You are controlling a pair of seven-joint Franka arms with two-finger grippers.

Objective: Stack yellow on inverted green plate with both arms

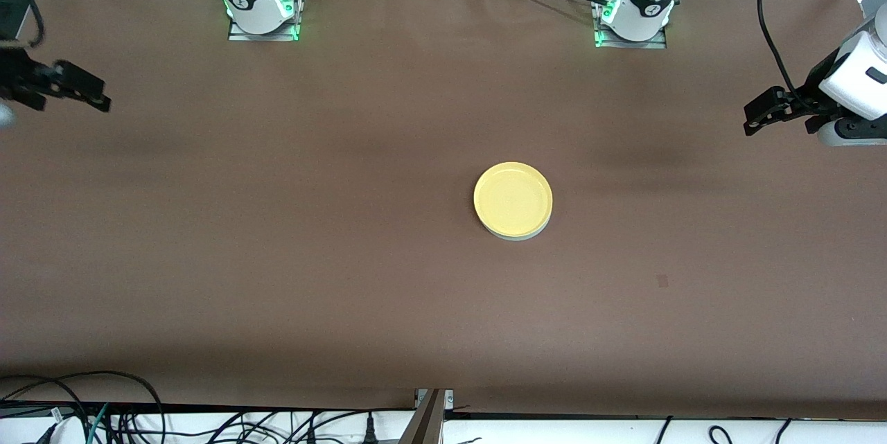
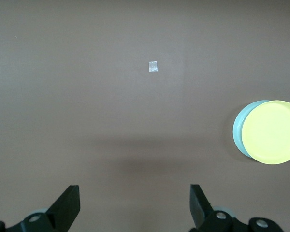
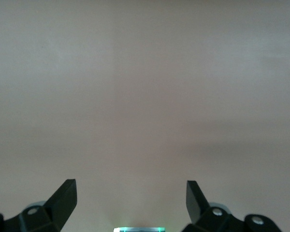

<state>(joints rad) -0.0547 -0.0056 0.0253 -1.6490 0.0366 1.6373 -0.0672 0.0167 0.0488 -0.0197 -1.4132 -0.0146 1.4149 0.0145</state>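
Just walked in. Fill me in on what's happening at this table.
Nothing is being handled right now. The round bright yellow plate sits stacked on the pale mint green plate, whose edge peeks out beneath it, on the brown table. The left gripper hangs open over the left arm's end of the table, and the right gripper hangs open over the right arm's end. Both are well away from the stack.

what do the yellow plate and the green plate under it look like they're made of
Yellow plate: probably plastic or melamine, going by its flat, even colour and smooth matte face with no sharp glare. Green plate: likely the same, since only a pale, smooth edge shows beneath the yellow one. Glazed ceramic can't be ruled out for either.
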